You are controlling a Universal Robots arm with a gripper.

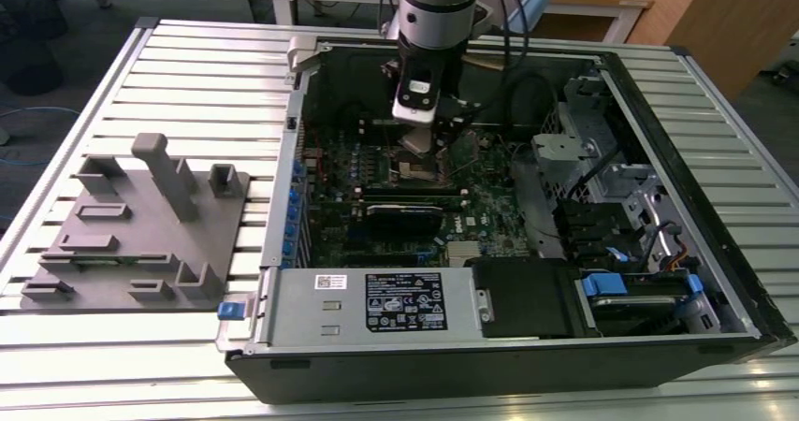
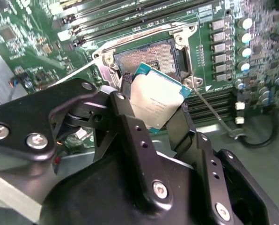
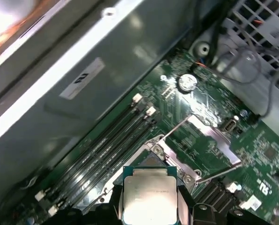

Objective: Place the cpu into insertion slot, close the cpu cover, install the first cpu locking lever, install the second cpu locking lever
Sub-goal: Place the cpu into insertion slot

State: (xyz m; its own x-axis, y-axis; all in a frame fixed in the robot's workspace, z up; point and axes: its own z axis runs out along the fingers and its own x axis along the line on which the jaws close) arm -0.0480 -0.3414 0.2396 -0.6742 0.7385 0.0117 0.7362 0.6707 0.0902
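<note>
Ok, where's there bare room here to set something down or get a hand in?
Bare slatted table lies behind the grey fixture, in front of it, and past the case at the exterior view's right. Inside the case it is crowded: the gripper holds the cpu over the slot, cables and drive cage close by.

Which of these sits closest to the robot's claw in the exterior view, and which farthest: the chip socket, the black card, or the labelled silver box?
1. The insertion slot, directly under the gripper, which grips the cpu.
2. The black card, just below the slot in the exterior view.
3. The labelled silver box, lowest in that view.
</note>
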